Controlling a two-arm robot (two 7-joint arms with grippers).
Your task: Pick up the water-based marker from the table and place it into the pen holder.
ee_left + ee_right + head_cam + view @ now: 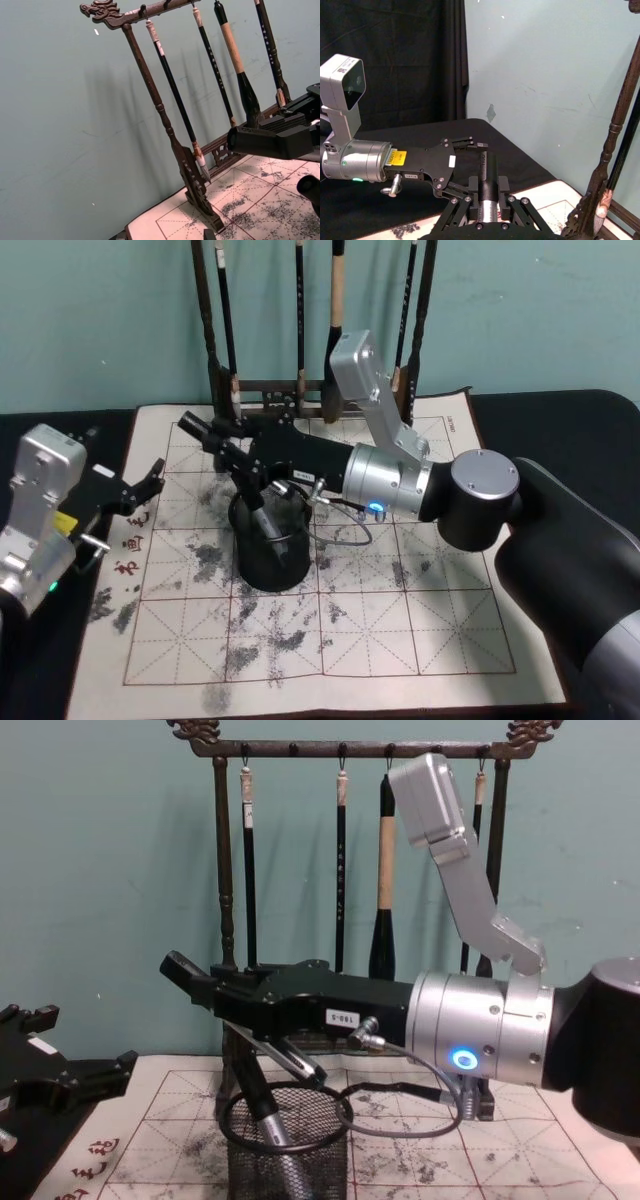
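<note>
Right gripper point(262, 1088) (fingers closed around the marker point(268, 1122)) hangs just above the pen holder point(285, 1145); the marker's lower end is still above the rim. Left gripper point(152, 478) hovers open nearby.

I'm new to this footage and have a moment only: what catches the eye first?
The right gripper reaches across the middle of the inked practice mat, holding a dark marker with a silver band above the round black wire-mesh pen holder. Behind stands a tall dark wooden brush rack.

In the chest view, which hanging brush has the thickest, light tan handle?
The third brush from the left on the brush rack: its wide tan shaft ends in a fat black head; the others are slim and mostly dark.
</note>
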